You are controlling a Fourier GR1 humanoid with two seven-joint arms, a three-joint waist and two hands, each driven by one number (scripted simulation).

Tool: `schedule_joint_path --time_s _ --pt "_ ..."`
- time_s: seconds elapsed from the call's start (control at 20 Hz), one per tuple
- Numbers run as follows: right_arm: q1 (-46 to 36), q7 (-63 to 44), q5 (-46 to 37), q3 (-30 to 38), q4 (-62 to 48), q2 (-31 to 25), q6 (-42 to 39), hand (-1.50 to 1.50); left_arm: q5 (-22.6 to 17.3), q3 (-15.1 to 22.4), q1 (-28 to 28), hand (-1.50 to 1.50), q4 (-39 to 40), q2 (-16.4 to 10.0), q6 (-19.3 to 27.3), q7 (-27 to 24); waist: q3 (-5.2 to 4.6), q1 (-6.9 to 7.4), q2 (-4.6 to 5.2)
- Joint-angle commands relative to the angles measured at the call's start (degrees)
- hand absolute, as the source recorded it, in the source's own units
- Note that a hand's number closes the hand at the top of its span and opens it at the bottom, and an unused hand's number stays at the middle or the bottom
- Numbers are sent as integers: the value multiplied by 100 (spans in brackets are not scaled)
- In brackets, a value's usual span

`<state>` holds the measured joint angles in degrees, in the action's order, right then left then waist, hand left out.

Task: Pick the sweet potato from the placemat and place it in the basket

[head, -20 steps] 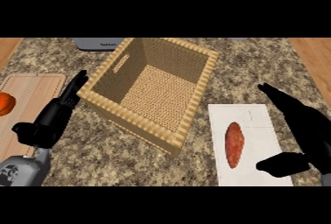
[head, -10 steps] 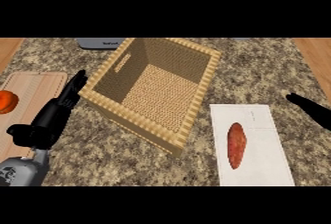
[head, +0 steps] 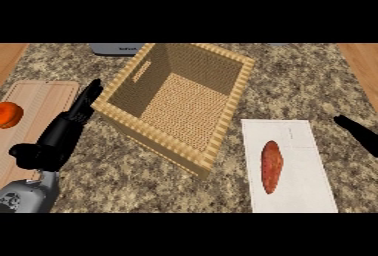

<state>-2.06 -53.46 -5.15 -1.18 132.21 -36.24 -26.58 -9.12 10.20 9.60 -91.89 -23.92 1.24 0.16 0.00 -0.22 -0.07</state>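
Observation:
An orange-brown sweet potato [head: 271, 165] lies lengthwise on a white placemat [head: 295, 195] at the lower right. A square woven basket [head: 235, 100] stands tilted in the middle of the counter, with nothing inside it. My left hand [head: 63, 132] rests open at the left, fingers pointing up toward the basket's left corner. Of my right hand [head: 359, 132] only a dark tip shows at the right edge, to the right of the placemat and apart from the sweet potato.
A wooden cutting board [head: 37, 100] lies at the left edge with an orange-red round item [head: 10, 115] on it. A grey object [head: 118, 48] sits at the counter's far edge behind the basket.
My right hand has drawn away to the right, from beside the sweet potato to the view's edge. The sweet potato stays on the placemat. My left hand has barely moved.

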Motion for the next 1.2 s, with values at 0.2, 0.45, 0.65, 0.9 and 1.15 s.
schedule_joint_path --time_s 0.2,0.45,0.65,0.9,1.15 --pt "306 1433 -1329 -154 -1104 836 388 -150 281 -122 75 0 184 341 -133 15 3 19 11" --pt "814 2221 -2491 -727 -1435 1213 893 -150 297 -293 -118 0 -98 377 -336 166 2 18 2" --pt "340 2542 -3018 -823 -2394 1542 1289 -150 330 -568 61 0 361 336 -677 -190 1 25 10" --pt "1223 3297 -3246 -847 -2136 1574 1529 -150 612 -508 145 0 213 717 -474 122 2 -17 3" --pt "976 3352 -2913 -519 -1912 1671 1037 -150 715 -732 19 0 231 761 -774 -20 0 2 3"
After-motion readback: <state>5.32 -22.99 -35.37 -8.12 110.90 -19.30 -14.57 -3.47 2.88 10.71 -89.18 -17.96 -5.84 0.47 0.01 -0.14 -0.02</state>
